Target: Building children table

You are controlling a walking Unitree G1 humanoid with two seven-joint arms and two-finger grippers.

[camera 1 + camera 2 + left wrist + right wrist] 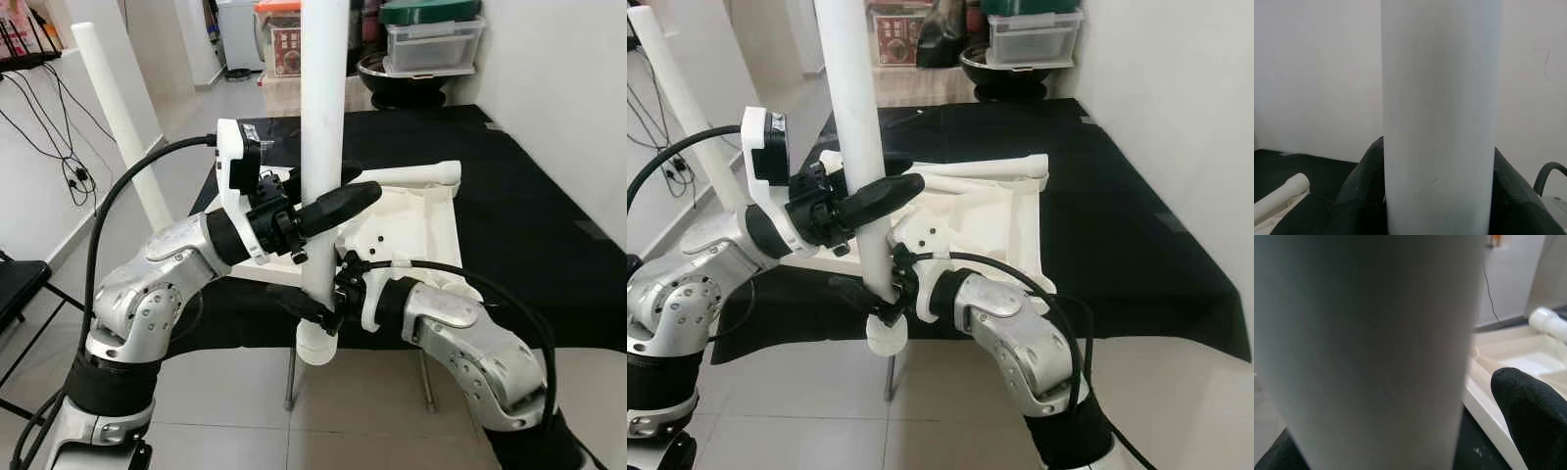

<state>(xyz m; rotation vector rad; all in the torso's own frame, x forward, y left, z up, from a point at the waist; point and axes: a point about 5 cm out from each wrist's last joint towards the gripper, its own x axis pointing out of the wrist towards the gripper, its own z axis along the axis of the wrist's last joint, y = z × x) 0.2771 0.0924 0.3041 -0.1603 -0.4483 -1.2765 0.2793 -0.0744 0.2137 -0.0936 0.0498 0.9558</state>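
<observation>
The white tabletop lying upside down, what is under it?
A black cloth covers the surface under the white tabletop. What lies beneath the cloth is hidden, and the left hand and white leg block the tabletop's near corner.

Both silver arms are bent at the elbow and reach inward, meeting in front of the body. The left arm comes in from the left, forearm raised, a thick black cable looping up to its white wrist housing. Its left tool (328, 201), with two long black fingers (1364, 181), is clamped around the upright white plastic tube (323, 147), one finger on each side. The right arm sits lower, forearm pointing left, a thin black cable arching over it. The right tool (318, 311) is open around the same tube near its lower end, below the left tool, black fingertip (1530, 416) beside the tube
</observation>
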